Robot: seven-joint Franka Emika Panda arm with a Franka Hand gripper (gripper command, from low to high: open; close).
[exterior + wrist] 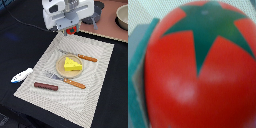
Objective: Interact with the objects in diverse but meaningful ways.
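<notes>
Tool (70, 31) w/ round glossy red tomato (198, 70), green star top.

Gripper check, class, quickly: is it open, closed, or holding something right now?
Gripper: closed on the red tomato, which fills the wrist view and shows red under the gripper in the exterior view.

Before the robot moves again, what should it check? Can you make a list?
1. Red tomato with green star top fills the wrist view, sits at the gripper: ok.
2. Grip closed on the tomato: ok.
3. Yellow cheese wedge rests on round tan plate: ok.
4. Brown sausage lies on the woven mat, apart from the plate: ok.
5. White-and-blue fish piece lies off the mat: ok.
</notes>
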